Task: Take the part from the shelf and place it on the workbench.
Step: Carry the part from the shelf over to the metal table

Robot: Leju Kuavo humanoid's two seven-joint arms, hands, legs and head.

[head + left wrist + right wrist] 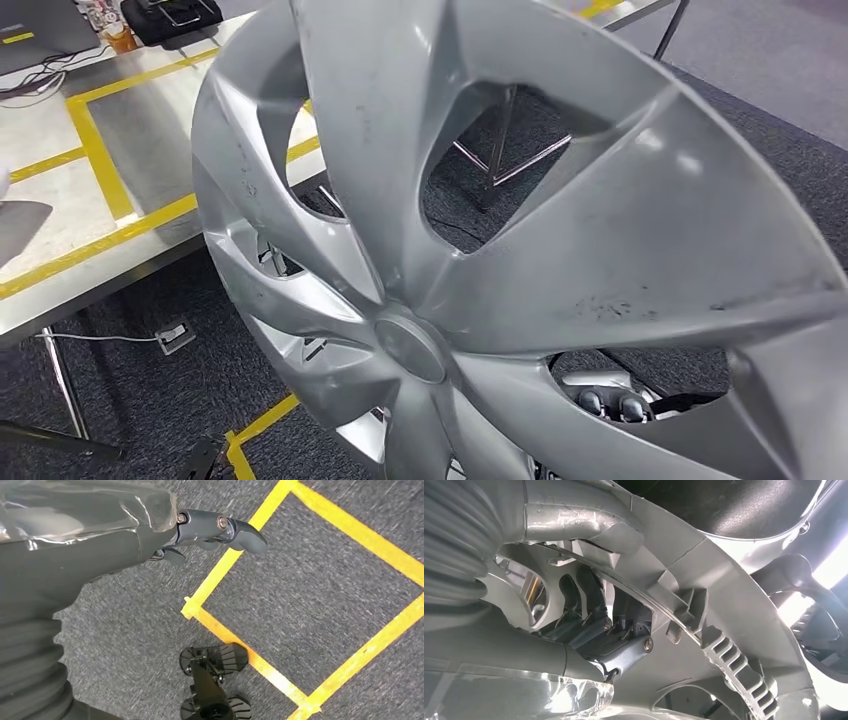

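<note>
A large silver wheel cover (560,230) with broad spokes hangs tilted close in front of me. Its round hub (410,345) sits low in the head view. My right hand (610,403) shows as dark fingers through an opening between spokes. In the right wrist view that hand (594,625) hooks its fingers over the ribbed back of the cover (734,605) and holds it. The metal workbench (60,200), marked with yellow tape, stands to the left behind the cover. My left hand (200,535) hangs over the carpet, holding nothing, with its fingers stretched out.
A black bag (170,15) and a cup (120,38) stand at the far end of the workbench. Its thin legs (60,380) reach the grey carpet near a floor socket (175,335). Yellow floor tape (350,530) outlines a square below my left hand.
</note>
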